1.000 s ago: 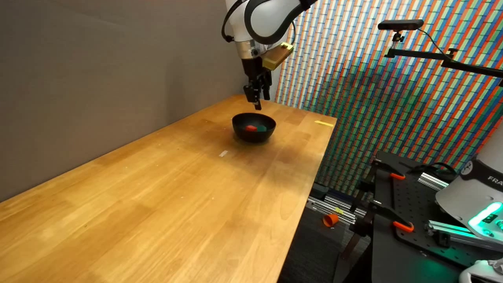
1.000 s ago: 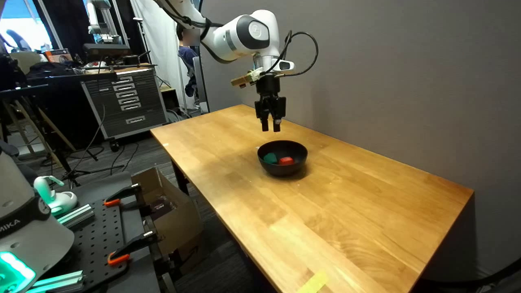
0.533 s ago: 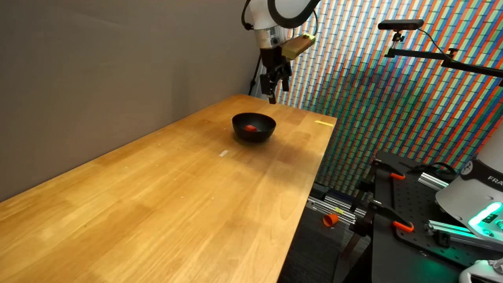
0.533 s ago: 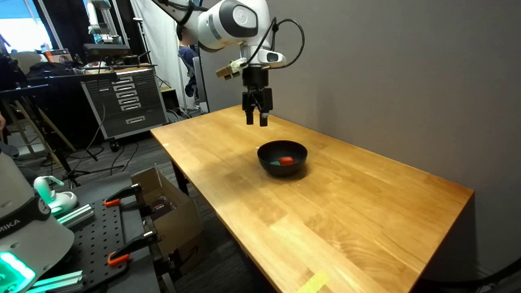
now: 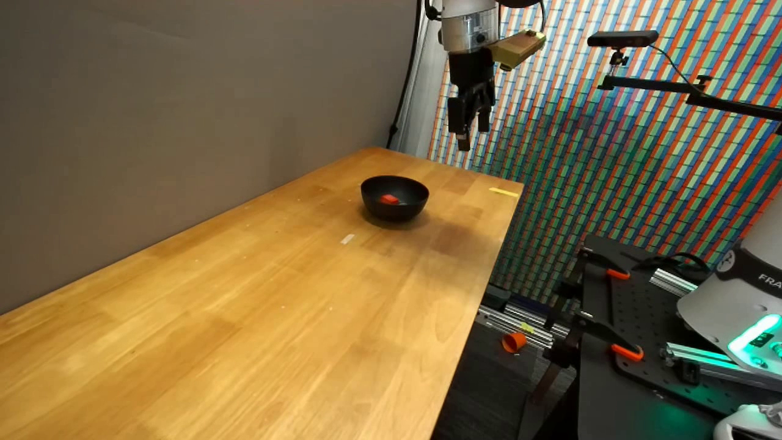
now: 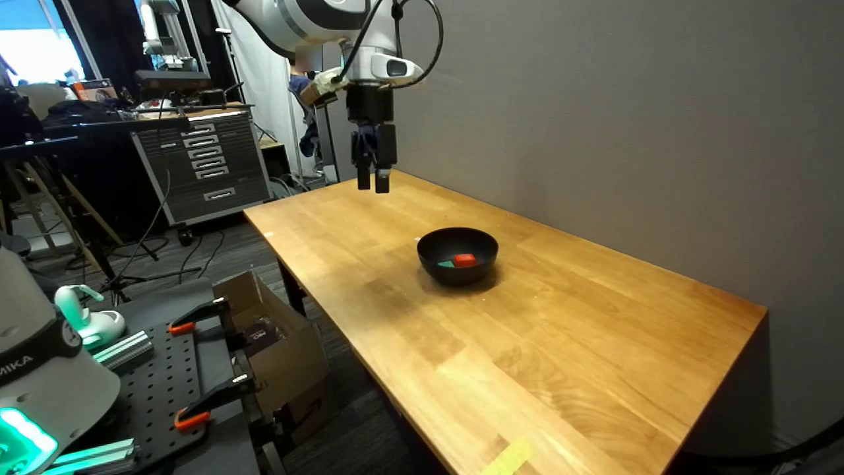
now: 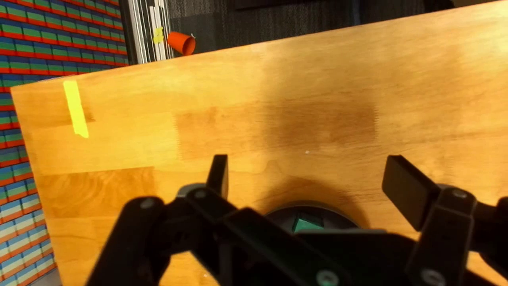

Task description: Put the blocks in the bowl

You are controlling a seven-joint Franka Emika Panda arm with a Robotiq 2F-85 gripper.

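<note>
The black bowl [image 5: 396, 212] stands upright on the wooden table; it also shows in an exterior view [image 6: 455, 277]. The red block [image 5: 389, 199] lies inside the bowl, and it shows in an exterior view too [image 6: 464, 260]. The green block [image 6: 446, 264] lies in the bowl beside the red one, partly hidden by the rim; the wrist view shows part of it [image 7: 307, 223]. My gripper [image 7: 307, 174] is open with nothing between its fingers. In both exterior views the gripper [image 5: 473, 137] [image 6: 373, 187] hangs well above the table, off to one side of the bowl.
The wooden table [image 6: 580, 349] runs along a grey wall [image 6: 633, 132]. Yellow tape [image 5: 504, 192] marks the table near a corner. The robot base [image 5: 739, 305] stands on a separate black stand. An orange cup [image 5: 514, 342] lies on the floor.
My open gripper has moved up and away from the bowl. The green block has dropped lower in the bowl since one second ago. The bowl has not moved.
</note>
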